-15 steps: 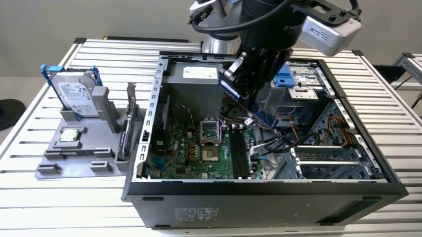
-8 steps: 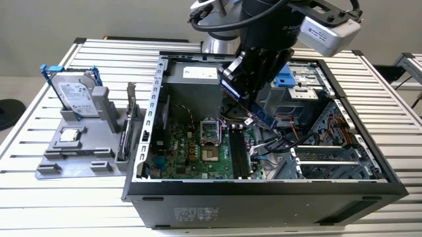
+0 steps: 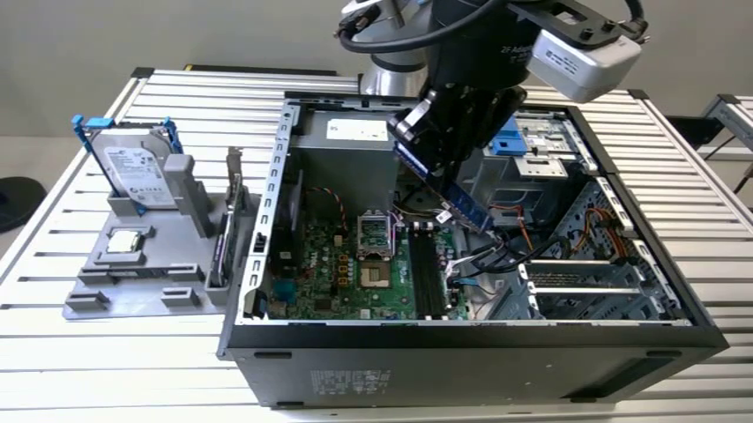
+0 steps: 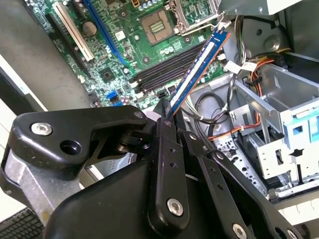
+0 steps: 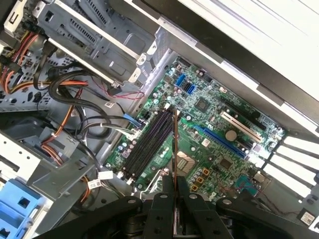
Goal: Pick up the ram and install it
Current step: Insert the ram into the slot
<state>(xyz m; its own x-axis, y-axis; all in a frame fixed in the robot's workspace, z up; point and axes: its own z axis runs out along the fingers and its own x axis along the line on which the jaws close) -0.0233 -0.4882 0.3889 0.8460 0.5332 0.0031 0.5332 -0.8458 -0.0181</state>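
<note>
Clearly the gripper (image 4: 166, 115) pinches the ram (image 4: 197, 67) by one end. Its long axis slants down toward the black slots (image 4: 157, 72), not seated.

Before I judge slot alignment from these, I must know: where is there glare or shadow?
Exterior view: the table slats glare pale, the case interior dimmer under the arm; first wrist view: outside the case burns out white, the motherboard evenly lit; second wrist view: the ram in the end effector is brightly lit.
</note>
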